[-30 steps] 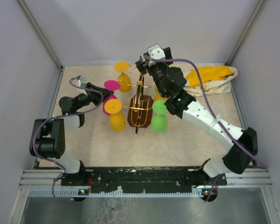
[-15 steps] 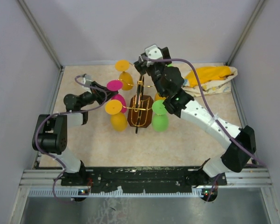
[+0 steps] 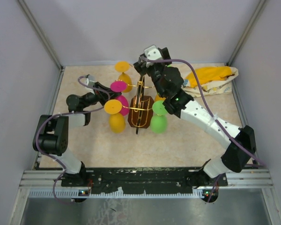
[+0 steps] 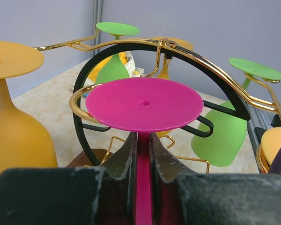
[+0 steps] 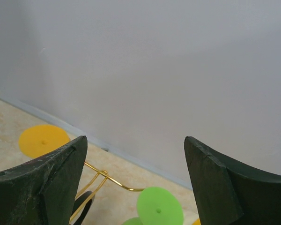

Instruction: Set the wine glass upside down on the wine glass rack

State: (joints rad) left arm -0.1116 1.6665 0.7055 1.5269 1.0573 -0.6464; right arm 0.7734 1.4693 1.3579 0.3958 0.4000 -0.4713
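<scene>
Grey walls close a beige speckled table [image 3: 107, 145] on three sides. In its middle stands the wine glass rack [image 3: 140, 115], thin gold wire with curled loop arms on a dark brown wooden base. My left gripper [image 4: 141, 140] is nearly closed and pinches the thin stem of the magenta plastic wine glass [image 4: 144, 104], just under its round foot. The glass is upside down, foot up, at the left side of the rack, with its foot close in front of a gold loop arm [image 4: 84, 101]; I cannot tell if they touch. I hold it by the stem, I think, because the stem must slide into the loop and the foot must rest on the wire. The orange glasses [image 3: 117, 123] and green glasses [image 3: 159, 123] hang on the rack in this way. My right gripper [image 5: 134, 140] is wide open, holds nothing and hovers over the far side of the rack, I judge to keep out of the way. I can read no label or writing anywhere.
</scene>
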